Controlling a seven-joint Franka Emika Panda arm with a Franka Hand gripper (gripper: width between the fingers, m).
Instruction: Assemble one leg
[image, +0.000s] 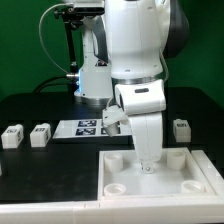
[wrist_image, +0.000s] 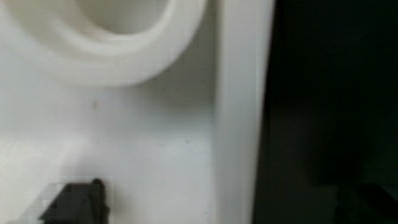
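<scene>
The large white tray (image: 190, 175) with round corner sockets lies at the front. My gripper (image: 148, 166) reaches straight down onto the tray's far side. In the wrist view the gripper (wrist_image: 199, 212) sits over the tray's raised rim (wrist_image: 240, 100), near a round socket (wrist_image: 125, 30). One dark finger (wrist_image: 71, 205) stands wide of the rim on the tray's inner side. The other finger is lost against the black table. It holds nothing. Two legs (image: 12, 136) (image: 40, 134) stand at the exterior view's left and one leg (image: 181, 128) at its right.
The marker board (image: 80, 128) lies behind the tray, left of the arm. The black table (wrist_image: 338, 110) runs along the tray's outer side. White equipment stands at the back.
</scene>
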